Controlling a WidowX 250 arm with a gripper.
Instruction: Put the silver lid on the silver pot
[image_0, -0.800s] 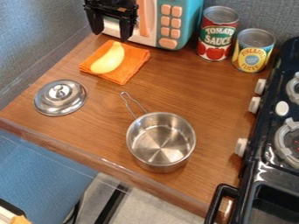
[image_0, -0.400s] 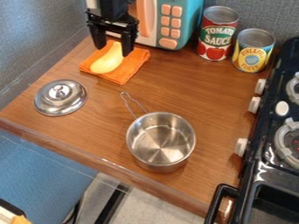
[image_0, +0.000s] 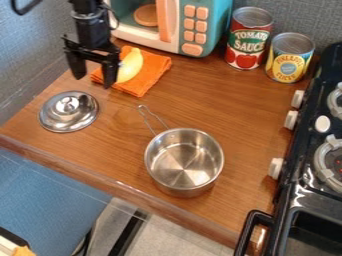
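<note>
My gripper hangs at the upper left, open with nothing between its fingers, above and a little behind the lid. The silver lid lies on the counter at the left with its knob upward. The silver pot stands upright near the counter's front edge, right of the lid, uncovered and empty inside. Its wire handle points up and to the left.
Behind my gripper's right finger, a yellow toy rests on an orange cloth. A toy microwave, a tomato can and a pineapple can line the back. The black stove borders the right side.
From the microwave, my gripper has come forward and down past the cloth, then left toward the lid. It has stayed open. The lid and pot have not moved.
</note>
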